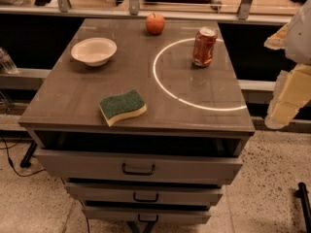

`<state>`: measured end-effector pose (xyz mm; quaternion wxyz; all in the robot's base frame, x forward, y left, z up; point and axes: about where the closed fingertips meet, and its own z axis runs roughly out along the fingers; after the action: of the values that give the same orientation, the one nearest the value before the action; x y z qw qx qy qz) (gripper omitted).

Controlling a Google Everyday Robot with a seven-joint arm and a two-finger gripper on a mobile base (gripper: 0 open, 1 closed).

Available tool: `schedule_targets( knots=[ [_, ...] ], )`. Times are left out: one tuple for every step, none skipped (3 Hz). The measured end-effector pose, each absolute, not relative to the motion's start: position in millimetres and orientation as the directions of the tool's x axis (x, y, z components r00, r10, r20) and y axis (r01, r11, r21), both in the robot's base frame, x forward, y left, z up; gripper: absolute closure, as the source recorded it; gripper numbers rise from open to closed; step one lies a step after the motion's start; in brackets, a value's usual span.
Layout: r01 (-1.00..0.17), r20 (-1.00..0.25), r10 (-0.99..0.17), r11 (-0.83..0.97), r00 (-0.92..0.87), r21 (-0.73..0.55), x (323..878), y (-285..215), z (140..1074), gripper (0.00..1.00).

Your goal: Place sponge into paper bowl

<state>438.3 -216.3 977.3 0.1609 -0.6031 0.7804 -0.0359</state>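
Right of cabinet (68, 98), hand (284, 103) aloft; wavy sponge (122, 107), round paper bowl (94, 51) apart.

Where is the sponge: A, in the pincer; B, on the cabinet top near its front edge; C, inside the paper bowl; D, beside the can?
B: the sponge lies at the front of the cabinet top, apart from the paper bowl; the pincer hangs beyond the cabinet's right edge.

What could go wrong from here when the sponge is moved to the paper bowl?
The end effector is at the right edge, off the cabinet, so reaching across may clip the soda can. The sponge lies near the front edge; a poor grasp could push it off. The paper bowl might slide.
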Motion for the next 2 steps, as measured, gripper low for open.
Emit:
schedule_targets(
  knots=[
    [-0.930, -0.208, -0.953, 0.270, -0.221, -0.250, 438, -216, 977, 0.00],
    [-0.943, -0.232, -0.957, 0.227, -0.171, -0.242, 455, -204, 966, 0.00]
  ],
)
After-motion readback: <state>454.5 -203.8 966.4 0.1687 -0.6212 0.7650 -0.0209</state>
